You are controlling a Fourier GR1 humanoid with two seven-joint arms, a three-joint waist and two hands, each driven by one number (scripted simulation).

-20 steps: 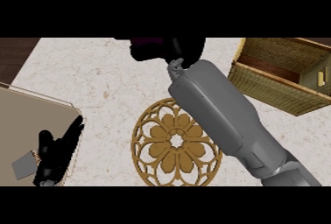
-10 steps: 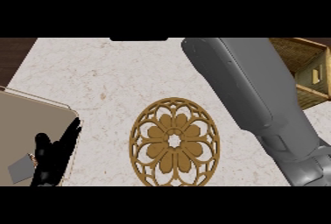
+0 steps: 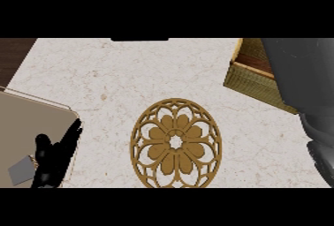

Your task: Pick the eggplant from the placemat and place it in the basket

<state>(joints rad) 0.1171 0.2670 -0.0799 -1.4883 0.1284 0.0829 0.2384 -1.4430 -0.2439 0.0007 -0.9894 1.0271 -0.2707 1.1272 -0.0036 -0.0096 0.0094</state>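
Marble counter (image 3: 117,75): placemat (image 3: 176,143) bare, eggplant unseen; our right forearm (image 3: 303,75) covers the basket (image 3: 251,79), its fingers hidden; left hand (image 3: 53,161) rests with fingers straight.

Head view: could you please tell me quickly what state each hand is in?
Left hand: open, resting, holding nothing.
Right hand: out of view; only its grey forearm shows.

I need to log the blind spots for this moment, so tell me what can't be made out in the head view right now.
- Eggplant: not visible anywhere; the placemat lies bare.
- Right hand: out of sight in the head view, past the upper edge; only its grey forearm shows.
- Basket: its inside is mostly hidden by that forearm and cut by the top edge.
- Left hand: cut by the lower edge, at lower left.
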